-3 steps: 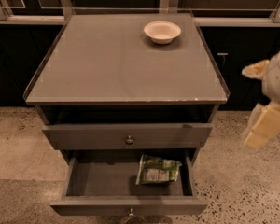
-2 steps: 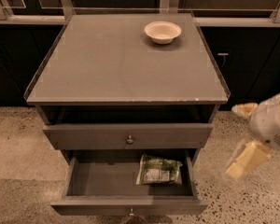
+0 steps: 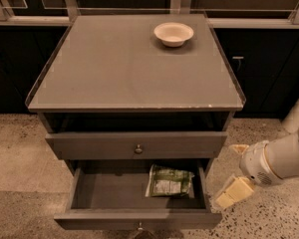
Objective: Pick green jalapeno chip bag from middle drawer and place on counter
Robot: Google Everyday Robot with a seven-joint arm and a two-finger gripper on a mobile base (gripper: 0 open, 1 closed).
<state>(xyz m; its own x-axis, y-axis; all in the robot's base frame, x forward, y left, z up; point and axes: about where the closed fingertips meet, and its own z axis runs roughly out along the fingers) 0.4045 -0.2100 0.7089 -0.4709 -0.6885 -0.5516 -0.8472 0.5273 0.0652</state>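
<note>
The green jalapeno chip bag (image 3: 169, 181) lies flat in the right half of the open middle drawer (image 3: 107, 190), the lowest one, which is pulled out toward me. My gripper (image 3: 233, 171) hangs low to the right of the drawer, outside the cabinet's right side, about level with the open drawer. Its cream fingers (image 3: 230, 193) are spread apart and hold nothing. The counter (image 3: 114, 68) is the flat grey top above.
A cream round bowl (image 3: 173, 34) sits at the back right of the counter. The drawer above (image 3: 137, 144) is shut, with a small round knob. Dark cabinets stand behind on both sides. Speckled floor lies around the cabinet.
My gripper has come down and to the left, from beside the counter's right edge to beside the open drawer. The bag and the bowl have not moved.
</note>
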